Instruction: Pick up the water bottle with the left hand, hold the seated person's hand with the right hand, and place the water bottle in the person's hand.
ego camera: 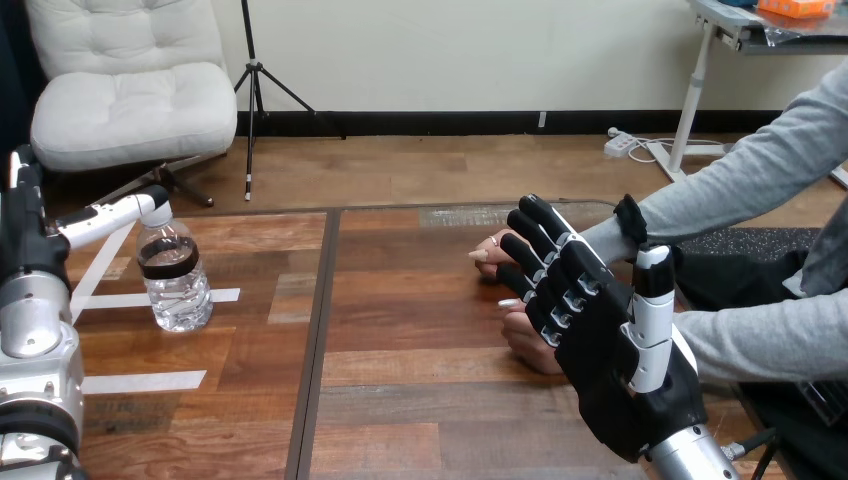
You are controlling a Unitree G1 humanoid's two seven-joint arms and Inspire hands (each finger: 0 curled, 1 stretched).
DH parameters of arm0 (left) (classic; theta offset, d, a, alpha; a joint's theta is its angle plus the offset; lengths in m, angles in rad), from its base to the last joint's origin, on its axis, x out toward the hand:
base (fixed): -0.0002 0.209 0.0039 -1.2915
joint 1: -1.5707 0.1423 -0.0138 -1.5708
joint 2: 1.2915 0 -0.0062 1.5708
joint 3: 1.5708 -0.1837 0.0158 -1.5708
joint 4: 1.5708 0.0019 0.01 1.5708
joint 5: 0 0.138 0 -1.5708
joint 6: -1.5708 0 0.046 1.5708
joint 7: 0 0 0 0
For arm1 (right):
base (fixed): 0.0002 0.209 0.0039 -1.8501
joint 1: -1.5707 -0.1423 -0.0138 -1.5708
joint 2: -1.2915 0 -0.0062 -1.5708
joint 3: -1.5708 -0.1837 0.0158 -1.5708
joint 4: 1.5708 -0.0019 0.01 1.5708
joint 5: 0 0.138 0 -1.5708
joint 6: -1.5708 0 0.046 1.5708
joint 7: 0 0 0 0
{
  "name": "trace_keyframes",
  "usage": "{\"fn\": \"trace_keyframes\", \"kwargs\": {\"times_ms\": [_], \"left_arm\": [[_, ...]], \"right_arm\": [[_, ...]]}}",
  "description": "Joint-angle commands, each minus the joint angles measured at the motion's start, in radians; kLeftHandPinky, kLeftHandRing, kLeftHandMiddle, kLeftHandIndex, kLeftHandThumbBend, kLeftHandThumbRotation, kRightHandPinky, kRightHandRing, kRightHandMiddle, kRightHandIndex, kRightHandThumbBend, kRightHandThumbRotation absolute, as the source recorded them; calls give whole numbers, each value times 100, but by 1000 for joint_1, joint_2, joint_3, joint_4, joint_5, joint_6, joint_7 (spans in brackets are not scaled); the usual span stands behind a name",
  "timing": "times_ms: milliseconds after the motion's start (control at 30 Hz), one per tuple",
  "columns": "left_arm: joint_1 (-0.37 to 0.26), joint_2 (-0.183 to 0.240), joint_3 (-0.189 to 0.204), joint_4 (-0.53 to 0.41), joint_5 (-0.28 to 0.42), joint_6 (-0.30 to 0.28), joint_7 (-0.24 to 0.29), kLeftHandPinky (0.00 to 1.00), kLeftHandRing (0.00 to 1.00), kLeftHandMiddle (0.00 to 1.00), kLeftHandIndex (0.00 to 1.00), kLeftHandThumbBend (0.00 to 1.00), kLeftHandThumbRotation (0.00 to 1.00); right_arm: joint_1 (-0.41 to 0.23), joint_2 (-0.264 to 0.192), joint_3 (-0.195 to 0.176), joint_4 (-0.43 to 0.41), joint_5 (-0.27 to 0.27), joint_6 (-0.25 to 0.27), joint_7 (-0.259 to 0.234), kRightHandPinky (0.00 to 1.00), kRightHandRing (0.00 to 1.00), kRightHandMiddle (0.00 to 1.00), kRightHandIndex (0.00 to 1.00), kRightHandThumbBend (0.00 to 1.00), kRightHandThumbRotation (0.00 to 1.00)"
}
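A clear water bottle (176,280) with a dark band stands upright on the left part of the wooden table (420,400). My left hand (24,232) is at the view's left edge, level with the bottle's top. One straight white finger (105,219) reaches across to the bottle's cap, and nothing is curled round the bottle. My right hand (612,352) is open with straight fingers, palm toward me. It covers part of the person's hands. The person's upper hand (494,249) and lower hand (527,343) rest on the table, showing past my fingertips. I cannot tell whether they touch my hand.
The person's grey-sleeved arms (760,170) come in from the right side. White tape strips (140,382) lie on the table's left part near the bottle. A dark seam (318,330) runs down the table between the bottle and the person's hands.
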Motion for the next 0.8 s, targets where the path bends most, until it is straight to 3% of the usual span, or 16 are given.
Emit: {"fn": "trace_keyframes", "kwargs": {"times_ms": [0,300,767], "left_arm": [[-51,19,-22,-11,21,1,6,100,100,100,100,100,3],[-43,8,-34,-12,31,6,13,100,100,100,100,100,8],[-35,-20,-28,0,16,23,8,91,97,100,100,100,16]], "right_arm": [[-47,14,-5,-48,9,-8,1,100,100,99,96,92,100],[-48,14,-4,-45,7,-12,2,100,100,98,96,91,100],[-50,12,-6,-44,11,-10,5,100,100,99,96,91,100]]}}
